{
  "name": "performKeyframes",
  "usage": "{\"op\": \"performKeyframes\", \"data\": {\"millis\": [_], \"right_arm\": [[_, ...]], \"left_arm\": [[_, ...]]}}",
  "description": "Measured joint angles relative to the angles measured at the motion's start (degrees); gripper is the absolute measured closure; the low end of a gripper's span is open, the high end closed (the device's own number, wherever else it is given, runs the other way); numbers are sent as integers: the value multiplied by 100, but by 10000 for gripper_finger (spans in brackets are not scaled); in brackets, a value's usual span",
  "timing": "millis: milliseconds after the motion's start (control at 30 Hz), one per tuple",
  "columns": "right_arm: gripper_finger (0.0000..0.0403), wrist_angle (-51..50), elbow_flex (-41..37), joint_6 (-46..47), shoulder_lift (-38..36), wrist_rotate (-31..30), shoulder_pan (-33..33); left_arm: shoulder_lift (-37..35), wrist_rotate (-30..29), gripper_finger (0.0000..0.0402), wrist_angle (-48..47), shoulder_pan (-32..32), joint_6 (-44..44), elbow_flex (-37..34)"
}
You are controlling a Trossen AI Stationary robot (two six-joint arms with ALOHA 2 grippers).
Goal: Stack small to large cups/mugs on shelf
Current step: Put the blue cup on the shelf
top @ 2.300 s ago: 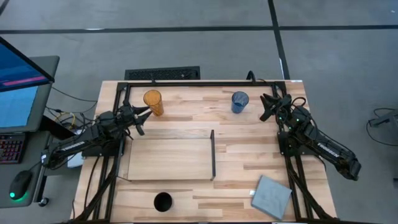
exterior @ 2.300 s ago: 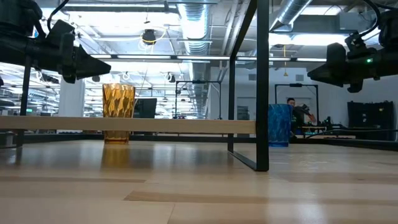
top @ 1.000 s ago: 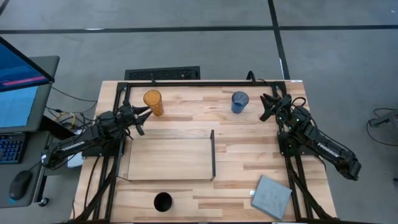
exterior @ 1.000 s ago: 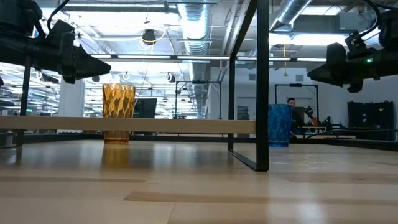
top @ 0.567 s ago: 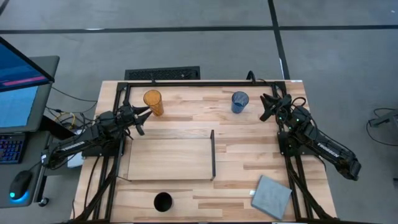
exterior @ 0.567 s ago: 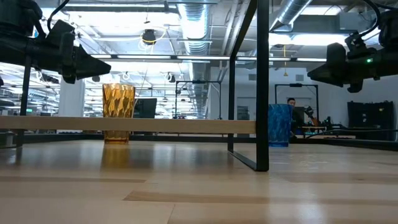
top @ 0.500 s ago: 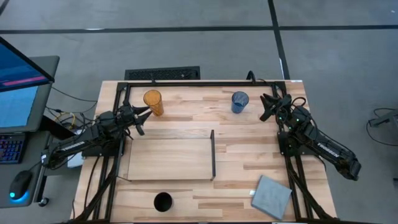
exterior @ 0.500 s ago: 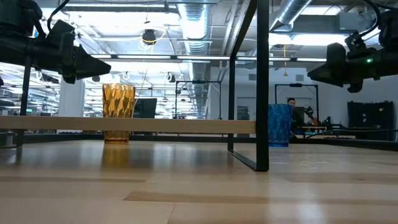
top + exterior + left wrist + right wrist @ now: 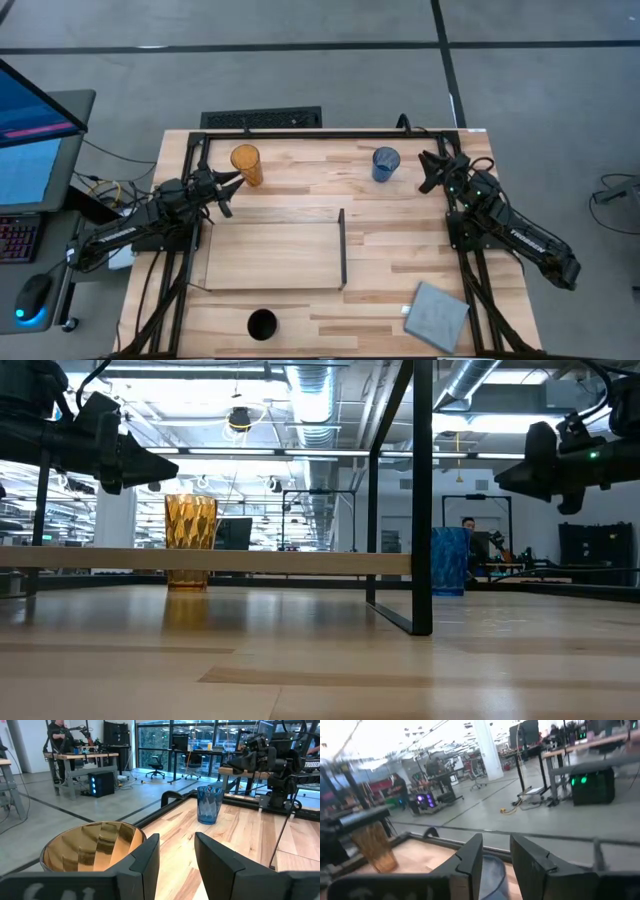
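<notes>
From above: the orange tumbler stands upright, mouth up, near the table's far edge on the left. The blue cup stands likewise on the right, and the black cup sits mouth up near the front edge. The shelf lies flat at centre, its long axis running left to right, with its dark wall on the right short edge. A grey pad lies at front right. The left gripper is just beside the tumbler; the right gripper is near the blue cup, apart from it.

At table level: both cups stand vertical beyond the shelf board, the grippers raised above them.

Left wrist: the fingers stand narrowly apart, empty, with the tumbler's rim just beside them.

Right wrist: the fingers are narrowly parted, holding nothing, and the blue cup shows between them.
</notes>
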State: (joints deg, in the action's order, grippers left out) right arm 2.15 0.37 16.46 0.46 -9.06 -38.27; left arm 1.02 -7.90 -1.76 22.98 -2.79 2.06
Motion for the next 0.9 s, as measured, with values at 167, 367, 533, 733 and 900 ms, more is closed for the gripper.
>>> {"op": "performKeyframes", "data": {"millis": [167,367,533,733,900], "right_arm": [[282,2,1,311,1,-32,-42],[282,7,382,5,-1,71,23],[282,-65,1268,-891,229,166,203],[282,-1607,3090,-1334,1465,157,287],[282,-3047,4659,-1696,2996,160,385]], "left_arm": [[2,-8,287,0,-2,0,0],[2,-24,288,2,-2,0,1],[1,-31,287,2,-2,0,1],[1,-33,288,2,-2,0,-1],[2,-35,288,2,-2,0,1]]}}
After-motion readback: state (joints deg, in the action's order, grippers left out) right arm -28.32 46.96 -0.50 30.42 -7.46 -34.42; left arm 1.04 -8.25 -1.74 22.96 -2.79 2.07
